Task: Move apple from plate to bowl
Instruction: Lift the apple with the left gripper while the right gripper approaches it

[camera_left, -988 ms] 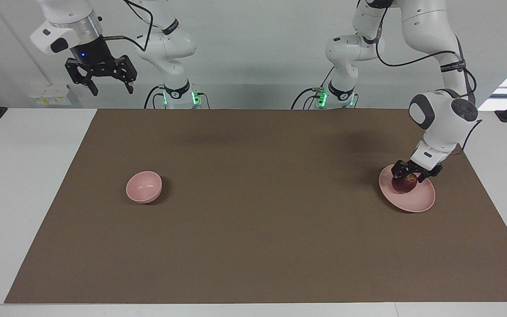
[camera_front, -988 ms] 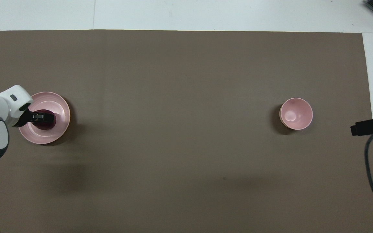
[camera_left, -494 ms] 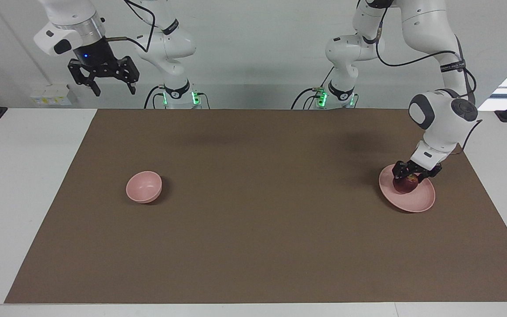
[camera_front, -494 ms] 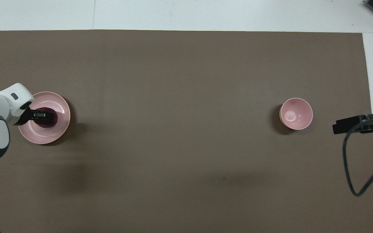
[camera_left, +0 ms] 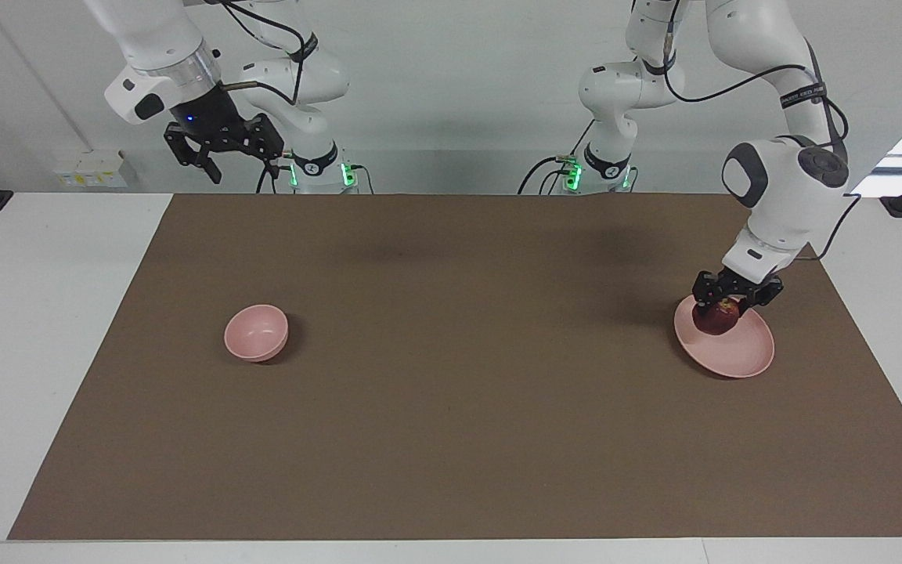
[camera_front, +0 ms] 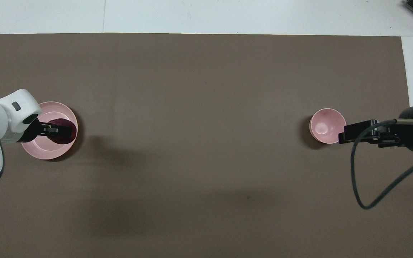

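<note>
A brown mat (camera_left: pixel 451 407) covers the table. The plate (camera_left: pixel 741 352) lies at the left arm's end, the bowl (camera_left: pixel 256 333) well apart toward the right arm's. The left gripper (camera_left: pixel 725 301) pinches the apple (camera_left: pixel 716 319) just over the plate, ready for carrying. The right gripper (camera_left: pixel 220 149), fingers spread, is high up, moving in toward the middle.

You have one apple (camera_left: pixel 718 319), one plate (camera_left: pixel 735 352), one bowl (camera_left: pixel 256 333), one brown mat (camera_left: pixel 467 407) and two grippers: left gripper (camera_left: pixel 735 294), right gripper (camera_left: pixel 225 157).
</note>
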